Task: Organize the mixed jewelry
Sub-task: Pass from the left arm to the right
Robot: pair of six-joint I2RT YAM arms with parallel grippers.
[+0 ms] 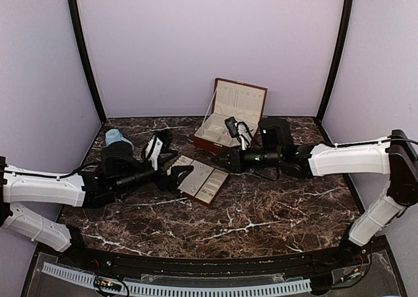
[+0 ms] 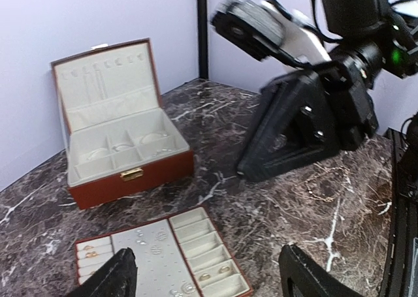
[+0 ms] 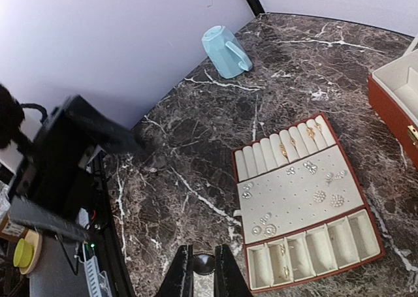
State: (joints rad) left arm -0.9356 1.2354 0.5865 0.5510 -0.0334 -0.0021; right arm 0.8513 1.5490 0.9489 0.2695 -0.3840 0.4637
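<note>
The mixed jewelry is mostly on the flat cream-lined tray [image 3: 295, 196]: pale studs [image 3: 262, 226] on the middle panel and gold rings [image 3: 286, 149] in the ring rolls. My right gripper [image 3: 204, 263] hangs above the marble right of the tray, shut on a small round shiny piece [image 3: 204, 264]. In the top view the right gripper [image 1: 226, 161] is just right of the tray [image 1: 209, 186]. My left gripper [image 2: 208, 252] is wide open and empty over the tray's end [image 2: 196, 241], where two rings [image 2: 215, 274] lie. A thin gold chain [image 2: 316, 191] lies on the table.
The red-brown hinged box [image 1: 230, 116] stands open at the back centre, with pieces in its lower compartments [image 2: 124, 147]. A blue cup [image 1: 117, 138] lies at the back left, and it shows in the right wrist view [image 3: 225, 51]. Black frame posts stand at the back corners.
</note>
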